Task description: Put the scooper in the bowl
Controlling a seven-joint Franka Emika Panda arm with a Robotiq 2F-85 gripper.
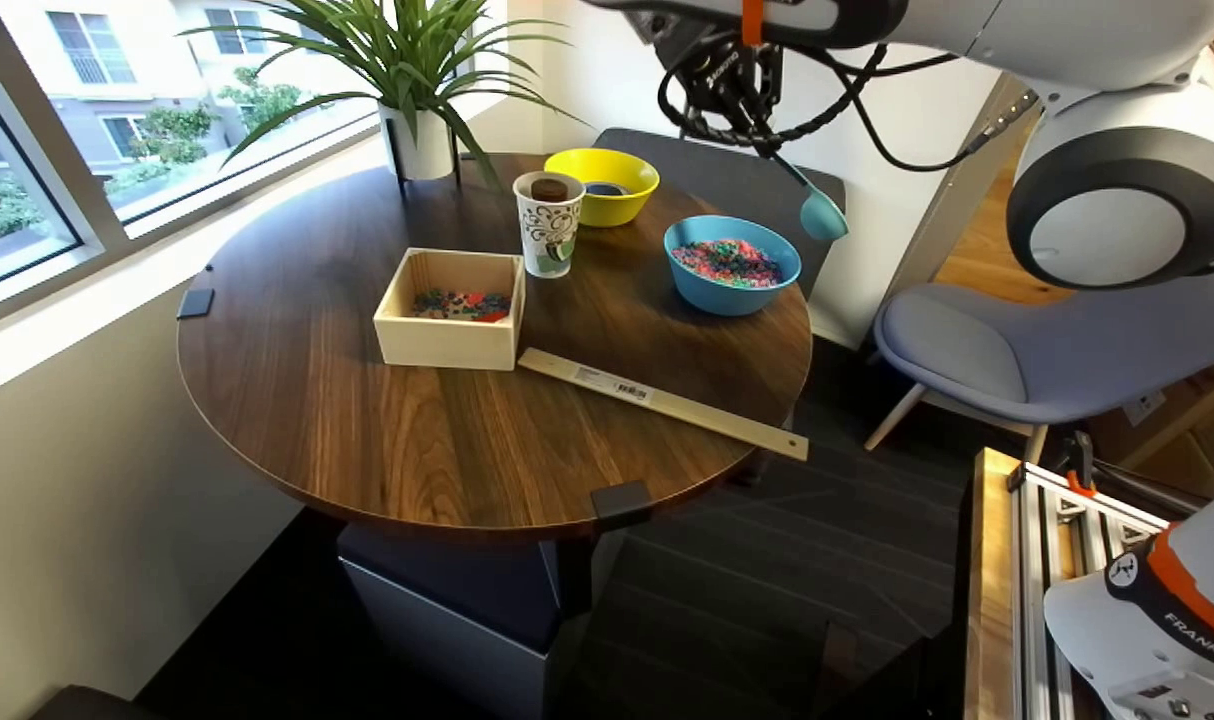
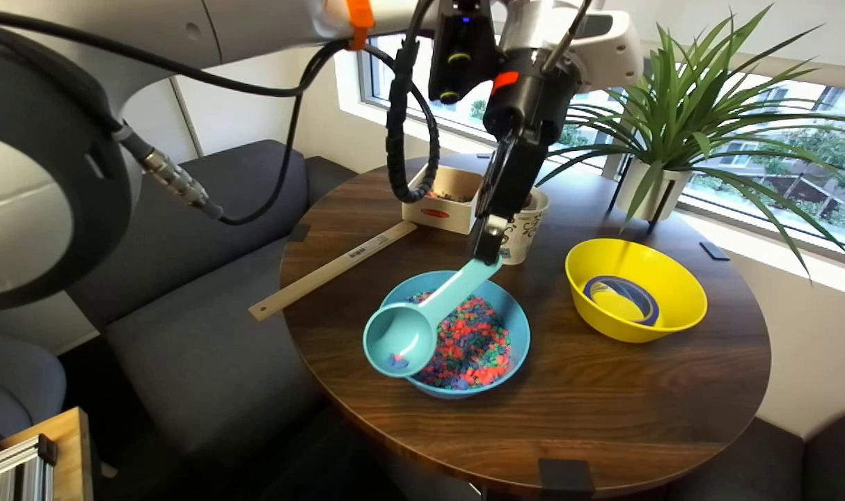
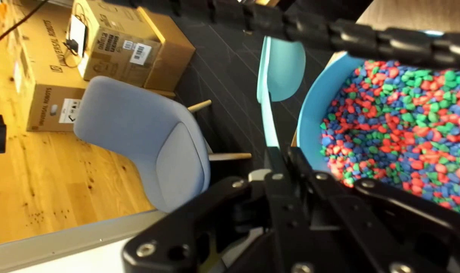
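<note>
The scooper, a teal plastic scoop, hangs tilted from my gripper in both exterior views (image 1: 823, 214) (image 2: 395, 334). Its cup also shows in the wrist view (image 3: 287, 70). My gripper (image 2: 488, 252) is shut on the end of its handle, at the fingertips (image 3: 282, 151). A few blue and pink bits lie in the cup. The round blue bowl (image 1: 724, 297) stands on the table near its edge, part filled with red, green and blue pebbles. It also shows in an exterior view (image 2: 518, 341) and the wrist view (image 3: 309, 117). The scooper is above and beside the bowl, apart from it.
On the round table (image 1: 367, 430) are a yellow bowl (image 1: 635, 207) with a tape roll in it, a paper cup (image 1: 547, 235), an open wooden box (image 1: 447, 343) and a long wooden stick (image 1: 667, 403). A potted plant (image 1: 422, 145) stands by the window.
</note>
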